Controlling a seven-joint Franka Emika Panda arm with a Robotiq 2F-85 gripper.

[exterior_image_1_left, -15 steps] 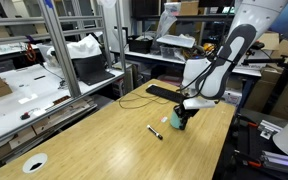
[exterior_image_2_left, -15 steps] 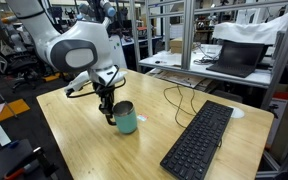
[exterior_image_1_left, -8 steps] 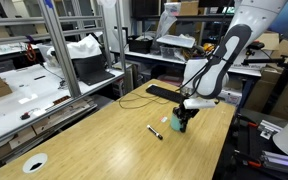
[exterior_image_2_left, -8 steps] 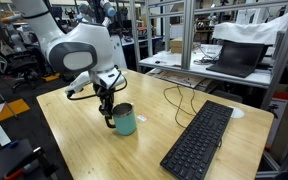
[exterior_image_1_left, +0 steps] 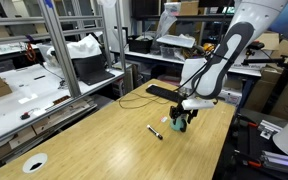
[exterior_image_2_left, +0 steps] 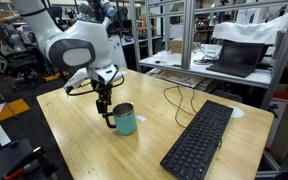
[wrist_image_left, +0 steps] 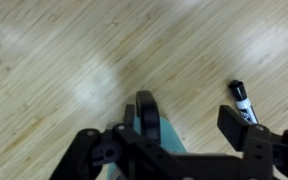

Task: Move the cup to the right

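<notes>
Plenty could be going sideways here. The wooden surface (exterior_image_2_left: 84, 150) is carrying everything, and the white arm (exterior_image_2_left: 79, 55) is hanging over the teal cup (exterior_image_2_left: 125, 119), which is standing upright near the black keyboard (exterior_image_2_left: 199, 140). In the wrist view the fingers (wrist_image_left: 236, 122) are sitting spread open, straddling the cup's dark handle (wrist_image_left: 146, 108) without pinching it. I'm thinking an off-centre squeeze on that thin handle is going to be twisting or tipping the cup. Dragging it low is also risking a bump into the little marker (wrist_image_left: 242, 100) lying just beside it, or the keyboard.
</notes>
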